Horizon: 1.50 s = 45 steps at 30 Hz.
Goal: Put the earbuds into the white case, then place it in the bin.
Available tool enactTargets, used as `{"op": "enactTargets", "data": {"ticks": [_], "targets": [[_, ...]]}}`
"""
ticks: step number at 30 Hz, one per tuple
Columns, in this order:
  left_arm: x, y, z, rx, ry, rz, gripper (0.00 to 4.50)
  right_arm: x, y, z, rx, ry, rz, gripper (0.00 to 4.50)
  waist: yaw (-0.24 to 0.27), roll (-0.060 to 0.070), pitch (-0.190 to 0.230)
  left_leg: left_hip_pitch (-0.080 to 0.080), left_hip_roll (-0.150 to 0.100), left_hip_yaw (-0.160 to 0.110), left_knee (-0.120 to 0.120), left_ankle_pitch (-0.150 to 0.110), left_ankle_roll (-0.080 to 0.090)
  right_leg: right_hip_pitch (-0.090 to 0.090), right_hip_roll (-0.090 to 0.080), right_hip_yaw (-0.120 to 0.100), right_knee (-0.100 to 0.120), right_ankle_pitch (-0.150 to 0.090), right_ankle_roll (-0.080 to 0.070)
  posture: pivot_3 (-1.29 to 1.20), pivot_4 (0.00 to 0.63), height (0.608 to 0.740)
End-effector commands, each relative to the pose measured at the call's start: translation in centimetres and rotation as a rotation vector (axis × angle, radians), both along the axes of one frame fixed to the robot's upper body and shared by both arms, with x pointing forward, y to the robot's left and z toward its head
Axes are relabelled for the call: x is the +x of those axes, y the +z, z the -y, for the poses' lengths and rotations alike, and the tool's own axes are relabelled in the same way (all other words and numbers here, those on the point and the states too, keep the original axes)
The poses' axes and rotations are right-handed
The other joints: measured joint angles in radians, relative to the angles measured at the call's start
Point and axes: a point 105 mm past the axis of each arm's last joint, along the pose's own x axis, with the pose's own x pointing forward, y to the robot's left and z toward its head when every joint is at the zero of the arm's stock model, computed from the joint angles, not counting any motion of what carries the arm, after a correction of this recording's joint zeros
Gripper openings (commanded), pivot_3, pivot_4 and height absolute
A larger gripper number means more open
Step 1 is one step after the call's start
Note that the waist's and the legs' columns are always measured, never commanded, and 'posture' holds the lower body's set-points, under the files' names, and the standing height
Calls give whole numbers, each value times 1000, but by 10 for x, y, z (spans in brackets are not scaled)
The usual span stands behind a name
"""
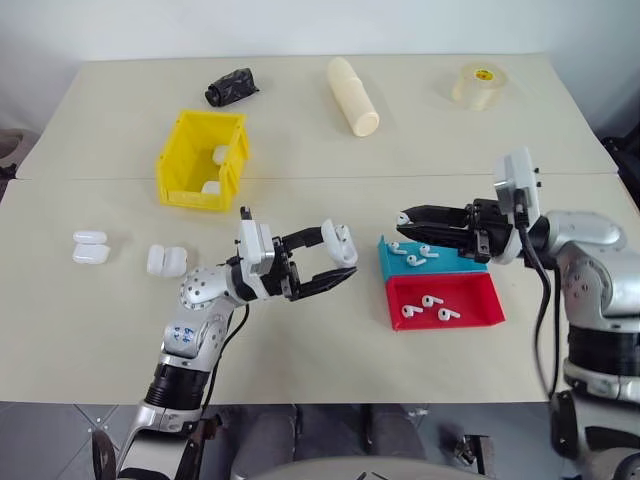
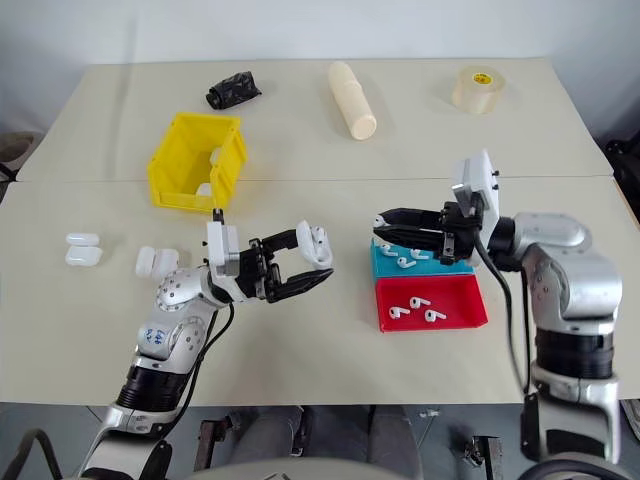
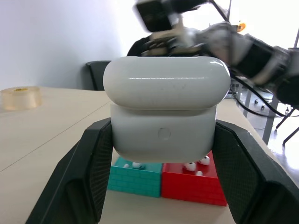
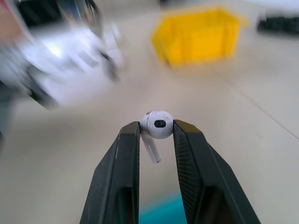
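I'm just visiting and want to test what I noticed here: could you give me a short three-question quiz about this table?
1. True or false: the white case in the left gripper has its lid shut.
2. What does the right gripper pinch? A) tape roll B) earbud C) black bag
3. Which tray lies nearer the robot, the blue tray or the red tray?

Key:
1. False.
2. B, an earbud.
3. The red tray.
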Motion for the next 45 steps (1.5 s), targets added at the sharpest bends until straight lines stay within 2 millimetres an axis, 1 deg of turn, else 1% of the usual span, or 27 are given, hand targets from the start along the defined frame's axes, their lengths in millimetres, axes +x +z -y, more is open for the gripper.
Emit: {"op": "enactTargets", "data": {"ticks": [1,7,12,17,26,34,40,43,45], "targets": [[0,11,1,-33,-19,15,2779,-16,20,-9,142,1,47,1075,-2,0,0,0,0,0,0,0,0,0,0,0,0,0,0,0,150,740],[2,19,6,-45,-46,7,2779,-31,22,-32,362,-3,34,1075,-2,0,0,0,0,0,0,0,0,0,0,0,1,0,0,0,150,740],[1,23,8,-53,-61,-4,2779,-39,20,-44,408,2,26,1075,-3,0,0,0,0,-1,-1,0,0,0,1,0,2,0,0,0,150,740],[0,27,10,-64,-70,-13,2779,-41,14,-52,442,-7,7,1075,-4,0,0,1,0,-1,-1,0,0,0,1,0,1,0,0,0,150,740],[-1,31,11,-83,-78,-12,2779,-40,-1,-52,439,-36,-22,1075,-4,0,0,1,0,-1,-1,0,0,0,1,0,1,0,0,0,150,740],[-3,33,13,-93,-82,5,2779,-43,-16,-52,386,-28,-50,1075,-4,0,0,1,0,-1,-1,0,0,0,1,0,1,0,0,0,150,740],[-6,34,13,-99,-103,39,2779,-40,-23,-50,355,-43,-81,1075,-3,0,0,1,0,0,-1,0,0,0,1,0,0,0,0,0,150,740],[-9,31,14,-84,-126,58,2779,-41,-22,-51,345,-30,-81,1659,-3,0,0,1,0,0,-1,0,0,0,1,0,0,0,0,0,150,740],[-10,30,15,-79,-132,62,2779,-42,-21,-51,343,-15,-85,2309,-3,0,0,1,0,0,-1,0,0,0,1,0,-1,0,0,0,150,740]]}}
